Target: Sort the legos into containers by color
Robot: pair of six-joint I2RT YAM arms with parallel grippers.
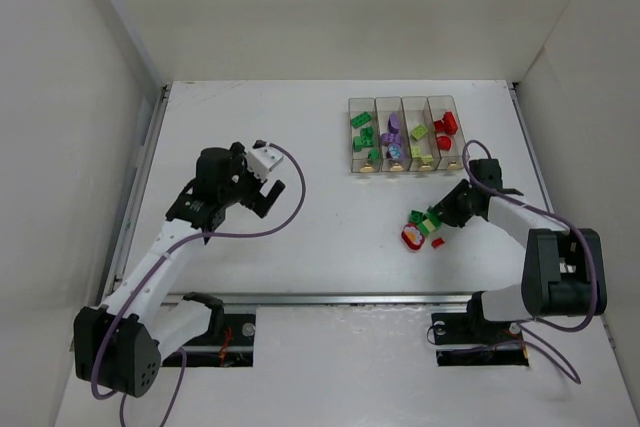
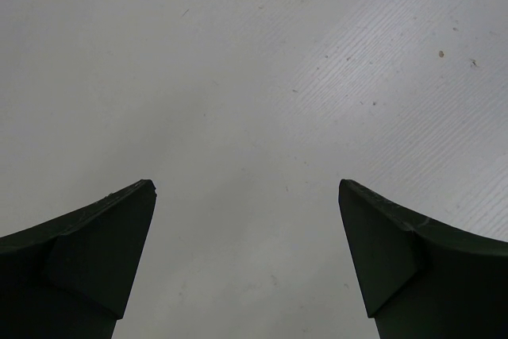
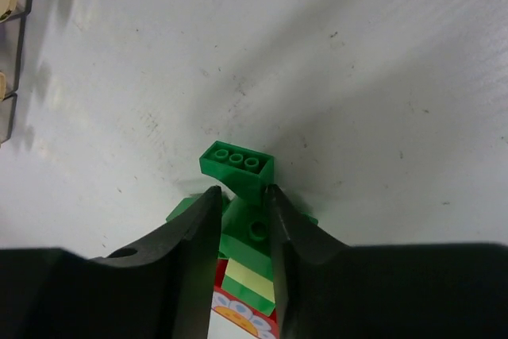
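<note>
Four clear bins stand in a row at the back right: green legos in the first, purple in the second, pale yellow-green in the third, red in the fourth. A small heap of loose legos lies in front of them. My right gripper is down at this heap. In the right wrist view its fingers are closing on a green lego, which rests on other green and yellow-green pieces. My left gripper is open and empty over bare table.
A red piece with a flower print lies under the right fingers; it also shows in the top view, with a small red brick beside it. Bin ends show at the right wrist view's left edge. White walls enclose the table.
</note>
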